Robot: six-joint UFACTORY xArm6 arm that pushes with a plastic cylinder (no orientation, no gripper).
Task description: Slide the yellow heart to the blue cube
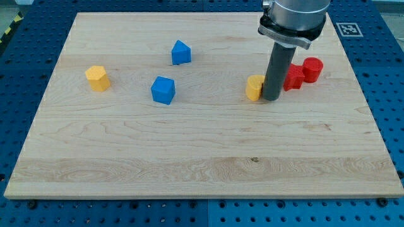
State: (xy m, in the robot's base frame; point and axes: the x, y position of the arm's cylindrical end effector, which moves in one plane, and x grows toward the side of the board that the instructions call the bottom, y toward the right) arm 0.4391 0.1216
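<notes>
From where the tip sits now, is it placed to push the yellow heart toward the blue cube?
Probably yes. My tip sits against the yellow heart on its right side, and the blue cube lies to the view's left with bare board between.

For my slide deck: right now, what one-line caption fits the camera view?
My tip presses the yellow heart's right side, red blocks behind, blue cube far to the view's left.

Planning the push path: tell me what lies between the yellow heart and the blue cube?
Only bare wood between yellow heart and blue cube, in the camera view.
</notes>
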